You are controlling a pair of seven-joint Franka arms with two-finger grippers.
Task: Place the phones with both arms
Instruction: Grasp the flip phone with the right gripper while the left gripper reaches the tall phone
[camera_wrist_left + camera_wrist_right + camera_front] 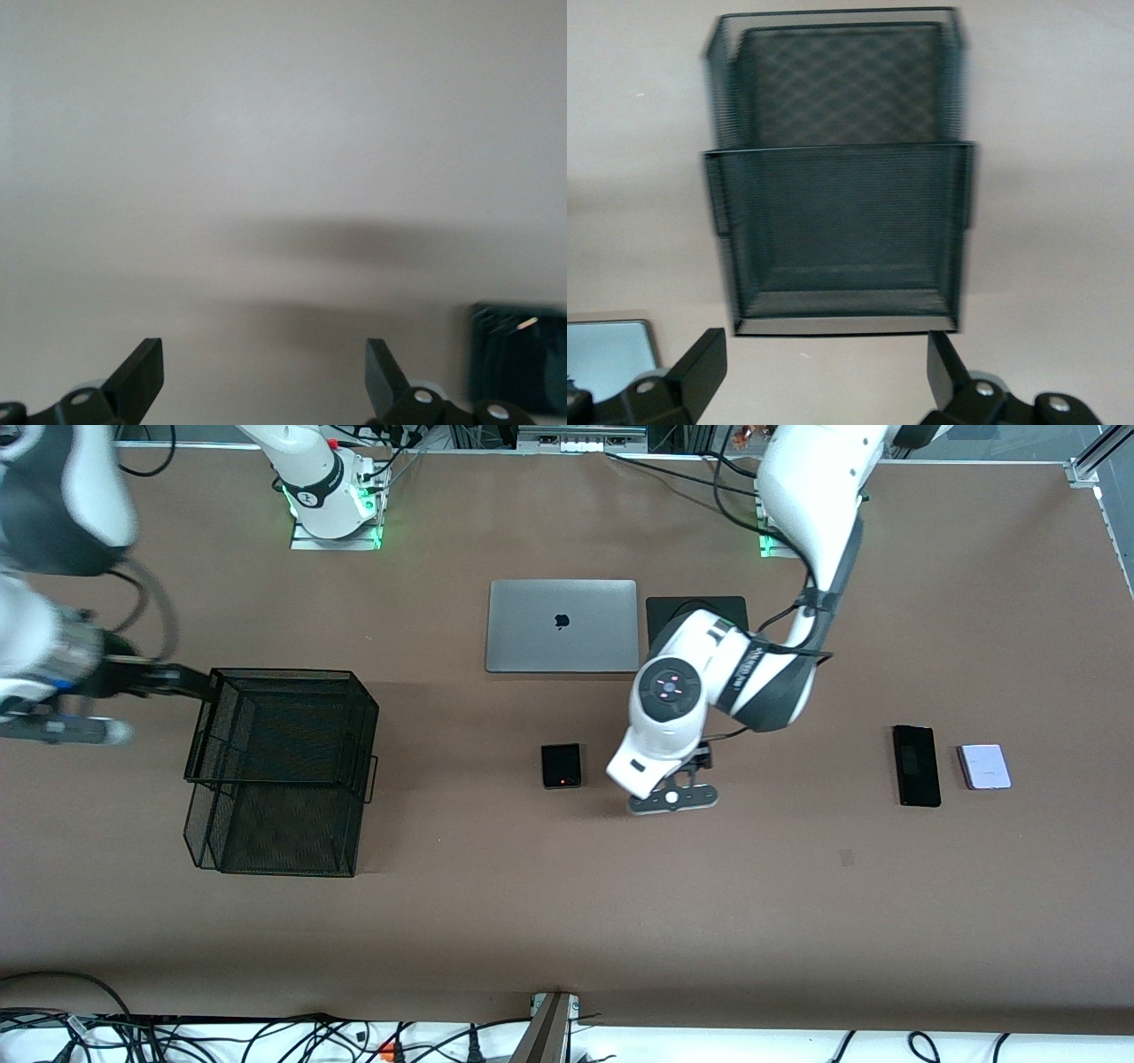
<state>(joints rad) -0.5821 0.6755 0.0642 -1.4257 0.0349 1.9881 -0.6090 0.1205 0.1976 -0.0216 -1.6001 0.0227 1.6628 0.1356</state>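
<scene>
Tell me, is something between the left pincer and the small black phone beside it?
Nothing visible. The left pincer is open over bare table, and the small black phone lies flat beside it, toward the right arm's end, with only table between.

High front view, 2 wrist views (downward)

Brown table (549, 921); cables (266, 1036) along white near edge; even light.
</scene>
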